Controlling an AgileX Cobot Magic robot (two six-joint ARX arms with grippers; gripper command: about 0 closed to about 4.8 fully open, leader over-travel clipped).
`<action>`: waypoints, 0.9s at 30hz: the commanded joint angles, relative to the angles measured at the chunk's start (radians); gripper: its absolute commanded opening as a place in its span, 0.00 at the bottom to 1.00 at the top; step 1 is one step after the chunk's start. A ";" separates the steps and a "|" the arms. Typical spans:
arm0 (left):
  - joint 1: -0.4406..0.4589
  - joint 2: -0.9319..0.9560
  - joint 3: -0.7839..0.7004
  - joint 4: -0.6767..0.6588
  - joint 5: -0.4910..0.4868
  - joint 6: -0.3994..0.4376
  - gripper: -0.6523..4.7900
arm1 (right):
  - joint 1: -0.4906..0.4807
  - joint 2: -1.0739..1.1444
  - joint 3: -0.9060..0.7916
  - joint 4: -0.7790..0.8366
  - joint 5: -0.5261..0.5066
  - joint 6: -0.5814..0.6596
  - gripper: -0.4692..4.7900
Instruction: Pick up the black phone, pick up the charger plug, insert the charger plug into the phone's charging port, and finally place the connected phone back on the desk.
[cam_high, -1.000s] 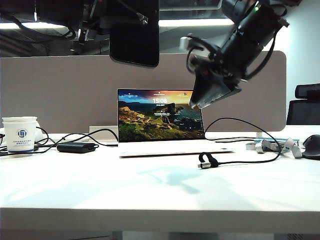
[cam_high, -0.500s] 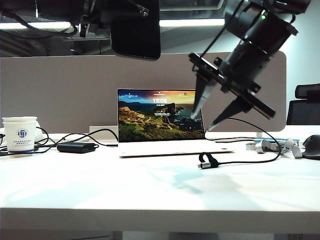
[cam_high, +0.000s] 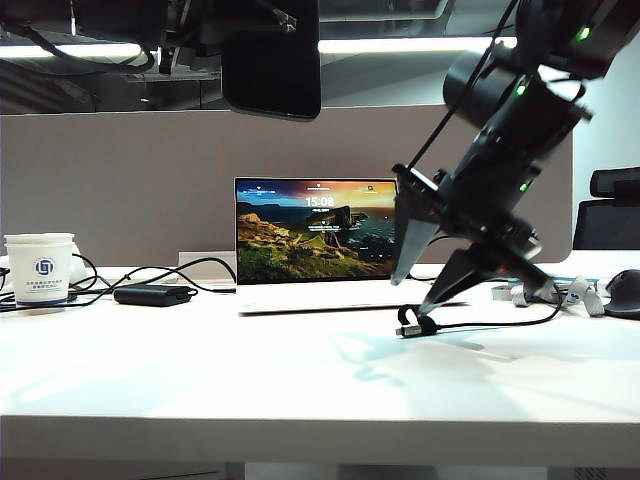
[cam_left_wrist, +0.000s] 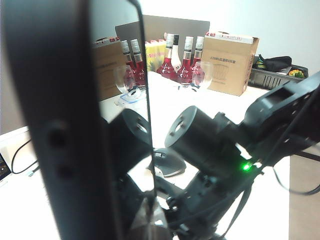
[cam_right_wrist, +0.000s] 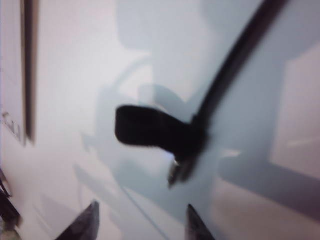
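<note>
The black phone (cam_high: 270, 60) hangs high above the desk (cam_high: 200, 370), with my left gripper (cam_high: 232, 25) shut on its upper part. It fills the near side of the left wrist view as a dark slab (cam_left_wrist: 65, 125). The charger plug (cam_high: 407, 331) lies on the desk in front of the laptop, with a black strap (cam_high: 422, 320) round its cable. My right gripper (cam_high: 415, 296) points down just above the plug, open and holding nothing. In the right wrist view the plug (cam_right_wrist: 175, 172) and strap (cam_right_wrist: 150, 132) lie beyond the open fingertips of the right gripper (cam_right_wrist: 142, 212).
An open laptop (cam_high: 320, 235) stands behind the plug. At the left are a paper cup (cam_high: 40, 268) and a black power brick (cam_high: 152, 294) with cables. A mouse (cam_high: 625, 292) sits at the far right. The grey-beige divider panel (cam_high: 120, 170) runs along the back.
My right gripper has come down from in front of the divider to just above the plug, rolled round and opened wider. The phone in my left gripper has stayed in place.
</note>
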 joint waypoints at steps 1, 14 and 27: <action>0.001 -0.009 0.006 0.037 0.016 -0.003 0.11 | 0.011 0.033 0.003 0.079 0.000 0.056 0.49; 0.001 -0.009 0.006 0.043 0.030 -0.003 0.11 | 0.011 0.048 0.010 0.030 0.003 0.058 0.50; 0.001 -0.009 0.006 0.071 0.030 -0.003 0.11 | 0.011 0.050 0.270 -0.277 0.293 -0.078 0.54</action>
